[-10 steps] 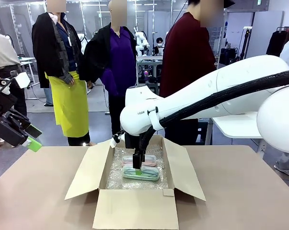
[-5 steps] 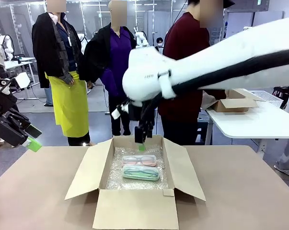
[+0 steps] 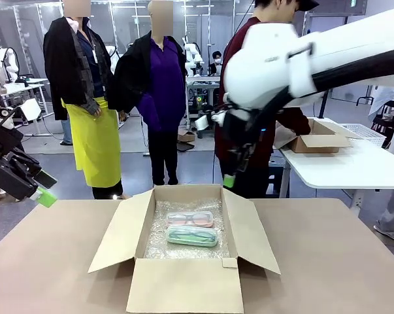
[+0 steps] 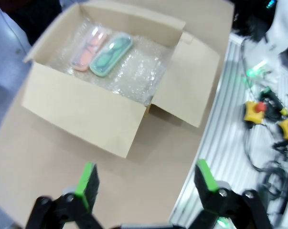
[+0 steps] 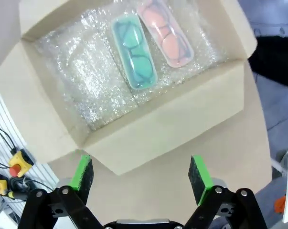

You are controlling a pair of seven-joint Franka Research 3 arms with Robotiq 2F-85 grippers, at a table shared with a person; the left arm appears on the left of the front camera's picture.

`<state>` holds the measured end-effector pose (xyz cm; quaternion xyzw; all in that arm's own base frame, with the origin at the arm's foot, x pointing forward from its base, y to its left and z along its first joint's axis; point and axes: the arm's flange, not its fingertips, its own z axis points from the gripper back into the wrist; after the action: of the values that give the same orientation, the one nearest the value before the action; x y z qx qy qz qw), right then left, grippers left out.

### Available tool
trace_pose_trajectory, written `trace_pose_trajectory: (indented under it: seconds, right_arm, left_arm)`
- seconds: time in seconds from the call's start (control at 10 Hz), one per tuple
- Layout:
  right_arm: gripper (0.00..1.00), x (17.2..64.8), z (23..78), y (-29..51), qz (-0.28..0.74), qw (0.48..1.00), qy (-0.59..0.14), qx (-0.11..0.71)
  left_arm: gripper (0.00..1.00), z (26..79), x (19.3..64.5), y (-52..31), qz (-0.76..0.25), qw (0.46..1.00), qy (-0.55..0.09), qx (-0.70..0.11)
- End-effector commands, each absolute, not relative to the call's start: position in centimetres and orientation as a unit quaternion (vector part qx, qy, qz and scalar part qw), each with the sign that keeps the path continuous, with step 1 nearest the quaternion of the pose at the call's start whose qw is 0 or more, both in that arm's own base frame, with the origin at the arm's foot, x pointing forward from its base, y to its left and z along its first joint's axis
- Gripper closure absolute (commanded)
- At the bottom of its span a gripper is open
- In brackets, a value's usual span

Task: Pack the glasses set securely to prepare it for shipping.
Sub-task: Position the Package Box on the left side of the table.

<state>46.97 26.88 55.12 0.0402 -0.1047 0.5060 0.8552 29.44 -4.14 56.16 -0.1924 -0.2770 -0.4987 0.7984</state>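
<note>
Since both cases already lie in the box, the placing step looks done. Pink case (image 5: 167, 36) and mint case (image 5: 134, 52) lie flat, side by side with their long edges together (touching or barely apart, can't tell). They rest on the bubble wrap (image 5: 81, 81) that lines the floor of the cardboard box (image 3: 183, 284). From the front they sit toward the far end of the box, with the pink one farther from the robot. Each shows a pair of spectacles through its lid.

Nothing covers them from above. As far as I can see, the wrap is only underneath. The box flaps stand open and I see no tape on them. The box sits mid-table (image 3: 334, 261).

Right gripper (image 3: 229, 180) hangs above the box's far right corner, jaws spread wide, nothing between the pads. Its wrist view looks straight down into the open box. Left gripper (image 4: 146, 177) is off at the robot's left, well apart from the box, likewise released and empty.

My read is that the task is about half done. Left to do:
- add a cushion layer over the cases, or fold the wrap across them if there's slack
- close the flaps
- seal the box

No spare wrap or tape roll shows on the table, so I can't tell where those would come from. A person (image 3: 249, 85) stands at the far side behind the right arm and might supply them.
</note>
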Motion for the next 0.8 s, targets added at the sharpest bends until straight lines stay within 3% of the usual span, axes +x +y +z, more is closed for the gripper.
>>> trace_pose_trajectory:
  seconds: [0.0,0.3,0.7]
  right_arm:
    - [0.00,43.9,54.2,20.8,0.524,0.835,-0.148,0.080]
    - [0.00,42.5,54.4,11.8,0.482,0.836,-0.217,0.149]
    - [0.00,41.4,51.4,6.8,0.446,0.825,-0.312,0.148]
  left_arm:
    - [0.00,56.2,29.4,-4.1,-0.502,0.794,-0.282,-0.197]
    - [0.00,56.2,29.4,-4.1,-0.502,0.794,-0.282,-0.197]
    - [0.00,56.2,29.4,-4.1,-0.502,0.794,-0.282,-0.197]
